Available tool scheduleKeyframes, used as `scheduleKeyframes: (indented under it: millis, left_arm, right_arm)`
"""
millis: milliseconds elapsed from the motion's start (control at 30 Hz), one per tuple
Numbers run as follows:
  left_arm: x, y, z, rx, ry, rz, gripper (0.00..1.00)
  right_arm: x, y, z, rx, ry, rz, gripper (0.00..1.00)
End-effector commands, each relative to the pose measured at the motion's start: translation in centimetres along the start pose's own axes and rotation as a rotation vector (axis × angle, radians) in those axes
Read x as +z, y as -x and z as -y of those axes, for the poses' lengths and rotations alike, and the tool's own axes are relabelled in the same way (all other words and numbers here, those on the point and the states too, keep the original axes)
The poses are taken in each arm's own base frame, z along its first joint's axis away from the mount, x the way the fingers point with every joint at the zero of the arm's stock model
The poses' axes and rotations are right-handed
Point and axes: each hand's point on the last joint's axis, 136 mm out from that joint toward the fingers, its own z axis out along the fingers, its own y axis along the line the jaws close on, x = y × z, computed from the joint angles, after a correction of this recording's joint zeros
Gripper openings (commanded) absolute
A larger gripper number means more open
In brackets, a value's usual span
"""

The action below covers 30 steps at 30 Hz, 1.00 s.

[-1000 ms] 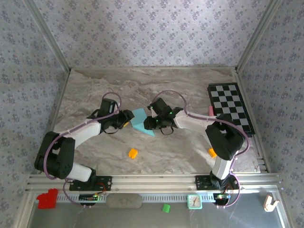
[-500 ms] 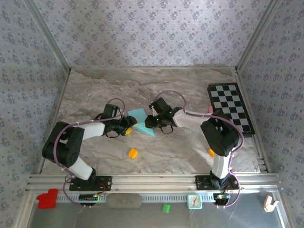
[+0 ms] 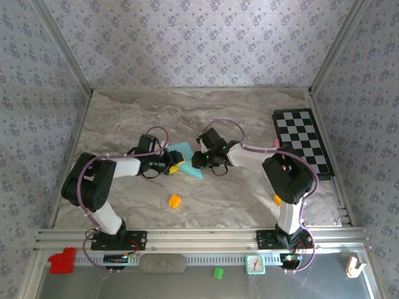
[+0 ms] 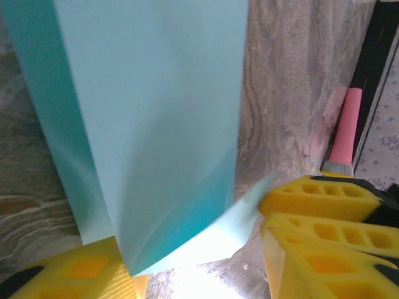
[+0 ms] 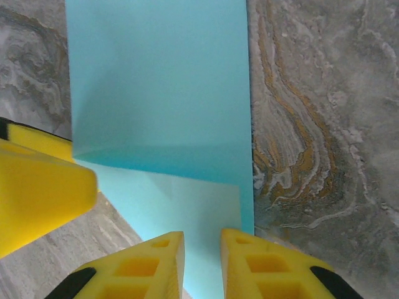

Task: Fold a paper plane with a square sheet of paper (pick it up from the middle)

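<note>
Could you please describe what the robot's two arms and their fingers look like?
Both the left arm and the right arm have white links between bulky black joints, and stand on black bases bolted to an aluminium rail. A thin lilac cable loops along each arm. The fingers are blocky, bright yellow wedges with moulded rectangular recesses and black patches at their roots.

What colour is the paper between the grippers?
Plain teal-blue. The paper shows best in the right wrist view.

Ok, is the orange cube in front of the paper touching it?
Apart. The top view shows bare table between the orange cube and the square sheet of paper.
</note>
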Motion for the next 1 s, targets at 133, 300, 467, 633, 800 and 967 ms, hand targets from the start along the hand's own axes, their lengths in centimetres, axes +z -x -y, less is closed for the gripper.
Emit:
scheduleKeyframes:
  millis: [133, 300, 467, 633, 800, 967]
  left_arm:
    - [0.3, 0.5, 1.8, 0.115, -0.079, 0.0, 0.46]
    - [0.6, 0.5, 1.3, 0.119, -0.068, -0.006, 0.4]
    - [0.9, 0.3, 1.0, 0.129, -0.072, -0.017, 0.36]
    - [0.9, 0.3, 1.1, 0.146, -0.078, -0.016, 0.3]
    - [1.0, 0.7, 0.6, 0.139, -0.041, -0.003, 0.21]
    - [1.0, 1.2, -0.4, 0.108, 0.02, 0.022, 0.12]
  right_arm:
    - [1.2, -0.6, 1.1, 0.011, -0.015, -0.05, 0.2]
    - [1.5, -0.6, 1.0, -0.001, -0.002, -0.064, 0.2]
    - [1.8, -0.7, 1.4, 0.002, -0.01, -0.078, 0.2]
    - [2.1, -0.8, 1.8, 0.006, -0.01, -0.096, 0.2]
    - [1.9, -0.5, 1.6, -0.004, 0.001, -0.092, 0.2]
    - [0.2, 1.0, 1.0, -0.04, 0.025, -0.027, 0.25]
